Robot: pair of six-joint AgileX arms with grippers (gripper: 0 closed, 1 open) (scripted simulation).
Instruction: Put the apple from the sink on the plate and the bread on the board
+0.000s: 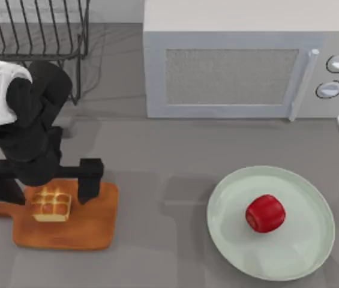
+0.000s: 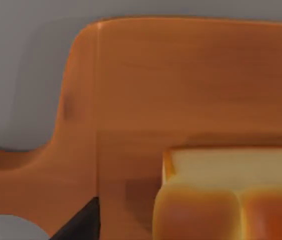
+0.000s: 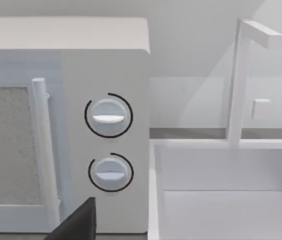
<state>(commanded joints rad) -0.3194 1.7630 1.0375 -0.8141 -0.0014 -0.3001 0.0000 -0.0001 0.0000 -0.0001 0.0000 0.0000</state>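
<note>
Left pincer [image 1: 41, 187] spread wide astride bread [image 1: 51, 205] resting on board [image 1: 67, 225] at desk left — apple [image 1: 265, 213] sits on plate [image 1: 301, 255], desk right.

The board [image 1: 67, 225] lies at the table's left, with the bread [image 1: 51, 204] on its left half. The left gripper [image 1: 42, 187] hangs spread right above the bread (one finger on either side, apart from it). The plate [image 1: 304, 246] sits well to the right, the apple [image 1: 265, 213] on it. Behind stand a wire rack [image 1: 34, 30] at left and a microwave [image 1: 241, 66] further right, with the sink [image 3: 225, 200] beside it.
</note>
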